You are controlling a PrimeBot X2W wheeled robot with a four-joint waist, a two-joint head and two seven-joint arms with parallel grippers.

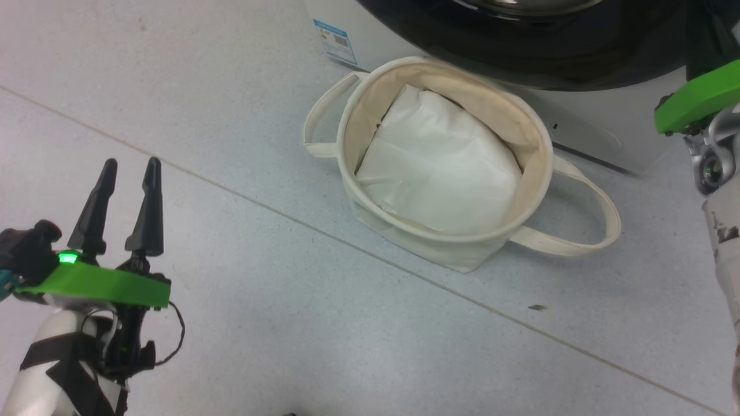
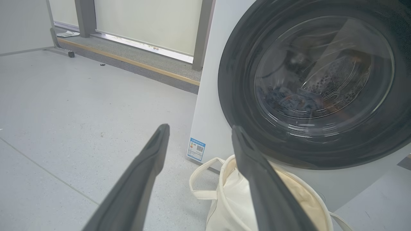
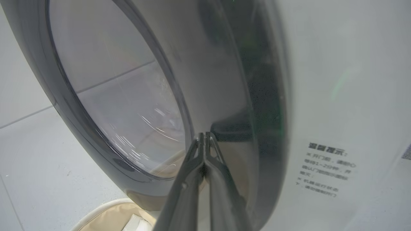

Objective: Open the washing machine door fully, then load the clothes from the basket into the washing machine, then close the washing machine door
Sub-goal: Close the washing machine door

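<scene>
Closest to lens in R wrist view: R gripper (image 3: 204,134), fingers pressed together w/ nothing between, tips right at glossy black rim of washing machine door (image 3: 128,96), by a dark recess near its edge; touching or just short, can't tell. Prob. shut on purpose, to make one stiff prod for pushing rather than grabbing. Door flat or nearly flat against white front of washing machine (image 2: 208,96); latched or not, can't tell. Clothes (image 2: 285,96) visible thru glass as blue-and-orange heap low in drum, so by the look of it loading done & closing step in hand. Basket (image 1: 416,240) on floor (image 1: 260,323) just in front of washer, under door's lower rim, holding white padding (image 1: 439,167) only, no garments on top. R forearm (image 1: 722,231) along R edge of head view, green bracket (image 1: 696,98) above it, reaching up twd door. L gripper (image 1: 132,164) low at L, fingers spread wide, empty, hovering over bare floor well apart from basket, pointed twd washer; parked clear, likely to keep out of door's way.
</scene>
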